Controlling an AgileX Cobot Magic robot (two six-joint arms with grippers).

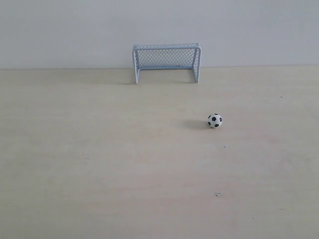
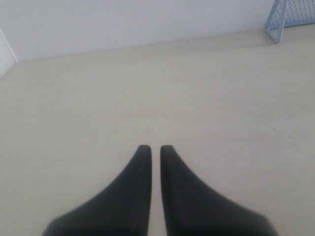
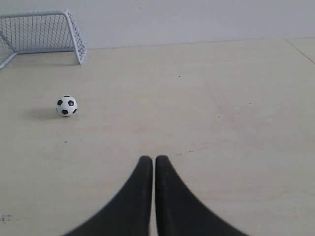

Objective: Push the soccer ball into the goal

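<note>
We see the ball (image 3: 66, 105), white with black patches, ahead of our right gripper (image 3: 149, 158) and clear of it, the goal (image 3: 34, 32) farther beyond. Both that gripper and the left gripper (image 2: 155, 147) are pinched narrow, holding nothing.

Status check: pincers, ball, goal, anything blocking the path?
Left pincer shut, empty. Right pincer shut, empty. Soccer ball on the table, outside the goal, right arm's side. Nothing between ball and goal.
</note>
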